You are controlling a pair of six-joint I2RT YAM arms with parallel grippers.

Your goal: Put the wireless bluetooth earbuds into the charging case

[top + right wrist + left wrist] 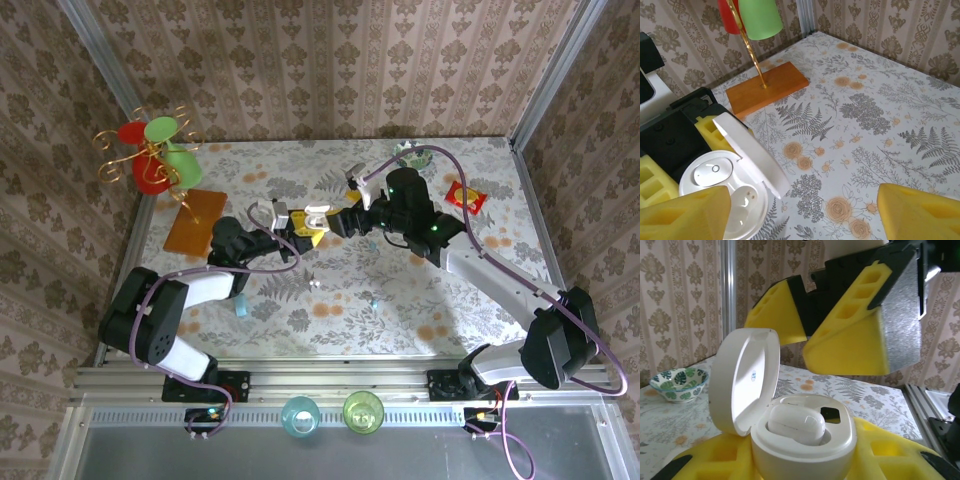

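Glossily smooth, the rounded white charging case (805, 452) cradles one pebble-shaped earbud (796, 424).

Far left on floral-patterned counter (480, 270): gold wire stand hung with red and green cups (156, 152), upright on flat orange wooden base (195, 222). Near far edge: small white bowl with green leaf print (412, 155). Toward right: red packet (465, 198). On near rail, side by side: clear blue cup (300, 414), clear green cup (363, 411).

I read no legible text; tiny bluish mark inside lid of white rounded plastic charging case (805, 452) too small; print on red-and-yellow flat packet (465, 198) blurred.
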